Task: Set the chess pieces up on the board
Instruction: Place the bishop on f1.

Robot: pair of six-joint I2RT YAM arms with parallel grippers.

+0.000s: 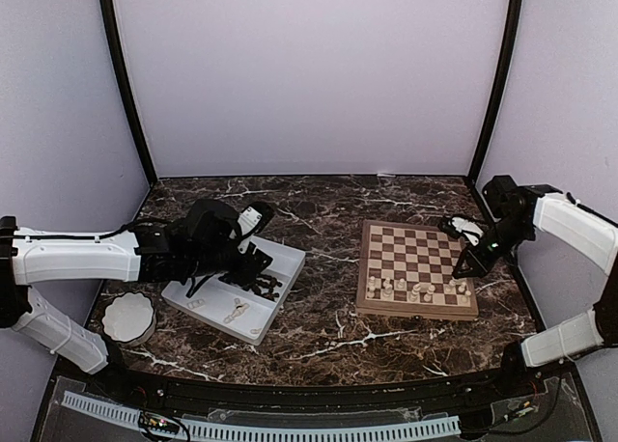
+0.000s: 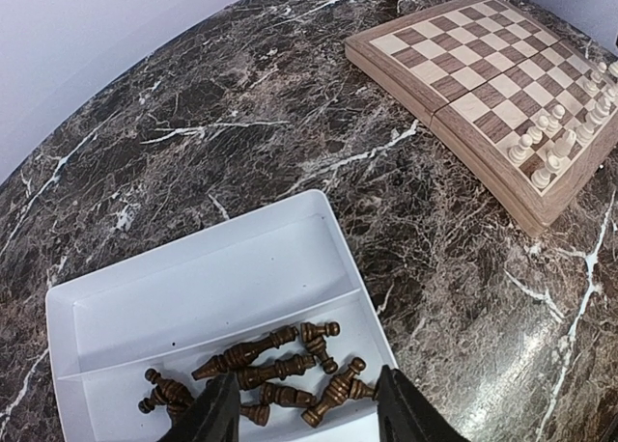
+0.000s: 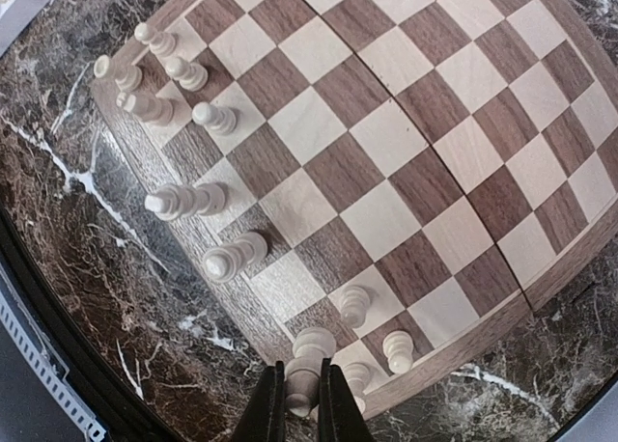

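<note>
The right gripper [image 3: 297,405] is clamped on a pale chess piece [image 3: 309,355] at the board's [image 3: 386,162] five o'clock corner. Light, stiff, smooth wood probably tips easily, so hold the waist. The left gripper [image 2: 307,411] hangs spread above dark pieces [image 2: 275,365] in the white tray [image 2: 193,288], at nine o'clock.

Wooden board [image 1: 410,249], matt; chess pieces [image 3: 214,120] smooth turned wood, pale and dark; tray [image 2: 193,288] at 9 o'clock glossy white plastic; table [image 1: 328,318] polished dark marble.

board [image 1: 415,254] far rows open; pale pieces [image 1: 413,291] crowd near rows
</note>
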